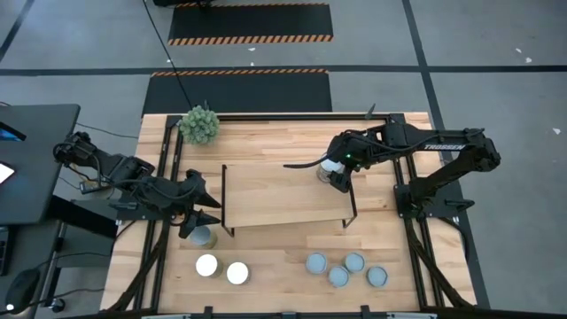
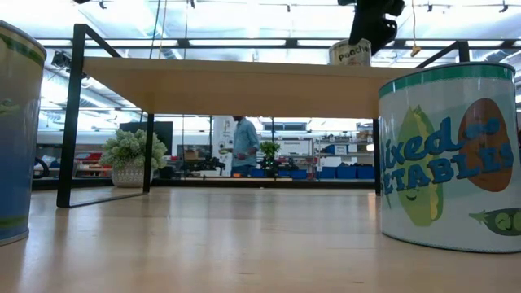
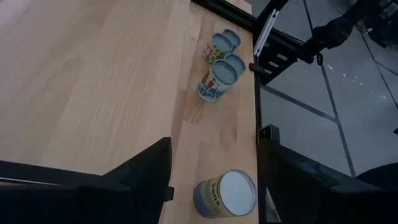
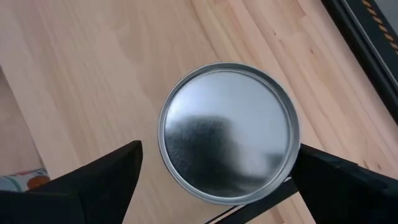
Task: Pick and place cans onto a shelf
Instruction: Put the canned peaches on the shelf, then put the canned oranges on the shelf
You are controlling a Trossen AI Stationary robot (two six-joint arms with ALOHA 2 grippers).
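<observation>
At the 2 o'clock end of the shelf [image 1: 266, 199], seen from above: the shelf can [image 4: 229, 130], upright, silver top up, standing on the board. Straight over it, the right gripper [image 1: 335, 175] with jaws released and spread wide, one finger on each side of the can and clear of it. Looks like a can in its place; calls only for a straight lift away.

At 8 o'clock off the shelf, over the table [image 1: 266, 257]: the left gripper [image 1: 202, 215], jaws apart and grasping nothing. Just beyond its fingertips at 6 o'clock, the near can [image 1: 203, 237], upright on the table, long axis vertical. Nearer arm by far for this one — the right arm sits well apart, across the shelf. Turns on that small offset: jaws need to slide toward 6 o'clock and drop until the can stands between the fingers, then close.

Further toward 6 o'clock, two white-topped cans [image 1: 221, 268] side by side. At 5 o'clock off the shelf, four grey-topped cans [image 1: 338, 276] in a tight cluster — closer to the right arm.
</observation>
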